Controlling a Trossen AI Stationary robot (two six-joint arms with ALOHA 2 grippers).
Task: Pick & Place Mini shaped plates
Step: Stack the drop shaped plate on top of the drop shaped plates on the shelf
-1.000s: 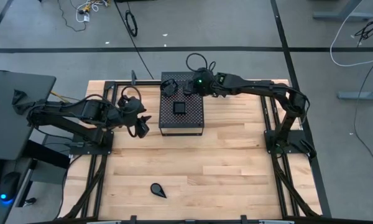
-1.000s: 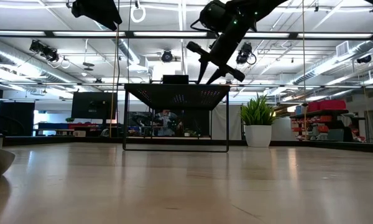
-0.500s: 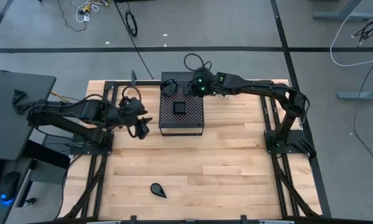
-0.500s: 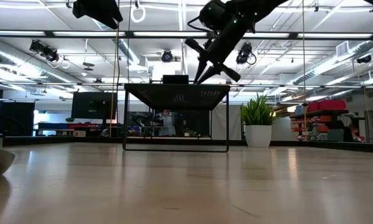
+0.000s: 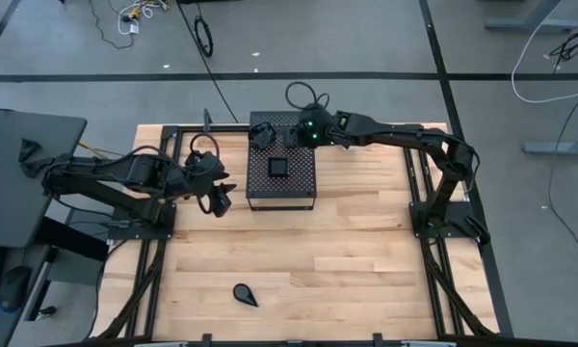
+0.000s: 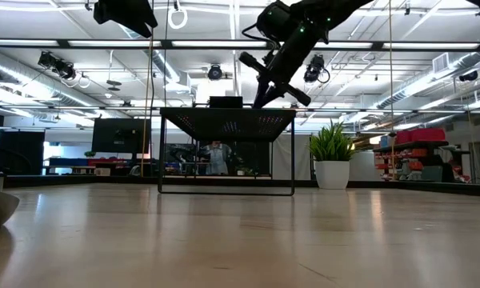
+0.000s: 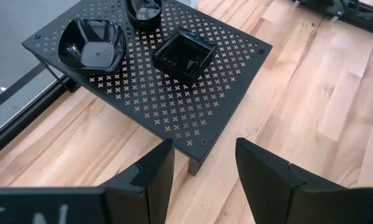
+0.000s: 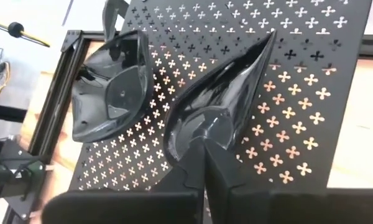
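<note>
Right tool point(image 8: 205, 163) pinching the rim of a teardrop plate point(image 8: 219, 106) over the perforated box point(image 5: 281, 173), tip pointing away from the tool; a leaf-shaped plate point(image 8: 112, 87) lies just beside it on the box top; square plate point(image 7: 184, 55) also on the box, near; another teardrop plate point(image 5: 244, 294) far off on the desk point(image 5: 347, 251); left tool point(image 7: 199, 168) spread, empty, waiting beside the box; risk: thin rim grip on glossy plate, it may slip or tilt on release and knock the neighbour

Teardrop plate point(image 7: 143, 11) cut off by frame edge.
</note>
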